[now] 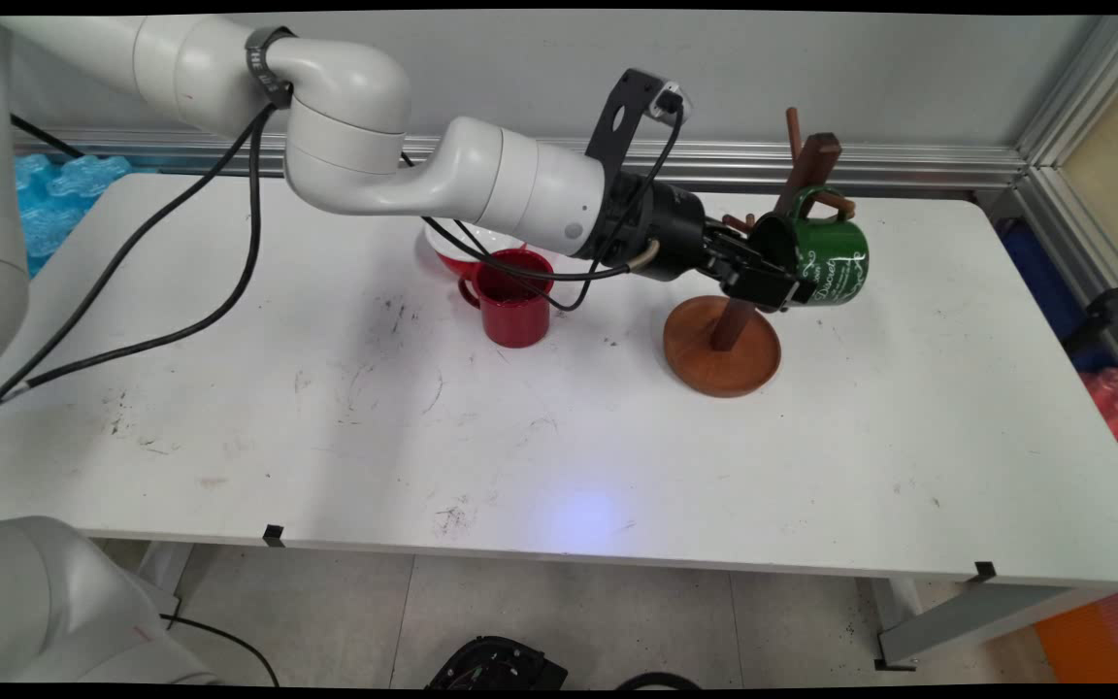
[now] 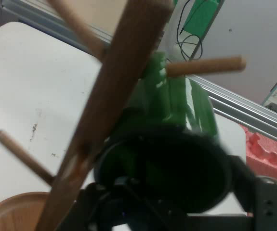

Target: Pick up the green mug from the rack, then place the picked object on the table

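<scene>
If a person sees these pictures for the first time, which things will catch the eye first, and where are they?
First the eye goes to the green mug, held on its side by the hand against the wooden mug tree right of the table's middle; its handle is at a peg. Next comes the red mug, upright near the table's middle, with a red and white bowl just behind it.

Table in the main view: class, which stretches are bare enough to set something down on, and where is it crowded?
Bare: the near half of the table, the left end and the right end past the mug tree. Crowded: mid-back, where the red mug, a bowl behind it and the end effector gripping the green mug cluster.
</scene>
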